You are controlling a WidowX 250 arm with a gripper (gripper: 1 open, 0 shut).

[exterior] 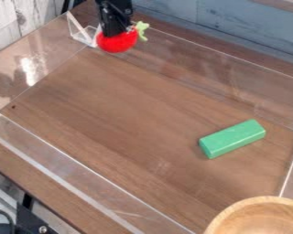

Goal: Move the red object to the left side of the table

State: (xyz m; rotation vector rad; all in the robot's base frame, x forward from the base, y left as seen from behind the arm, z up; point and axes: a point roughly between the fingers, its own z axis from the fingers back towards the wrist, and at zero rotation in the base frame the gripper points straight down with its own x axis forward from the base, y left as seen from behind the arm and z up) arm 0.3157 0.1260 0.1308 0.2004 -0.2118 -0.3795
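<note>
Up at the far-left corner of the dark brown wood-grain surface, the small round bright-red fuzzy toy fruit with its green leafy stem pointing right sits pinched in the black pincer, which comes down on it from above with its jaws pressed tight onto the top of the fruit. Whether the fruit rests on the wood or hangs just above it cannot be told. Just beside it to the left stands a small clear acrylic triangular stand, near the clear acrylic walls that border the surface. Well apart, toward the right side, lies a green rectangular block, set at a slant. A light wooden bowl shows partly at the bottom-right corner.
</note>
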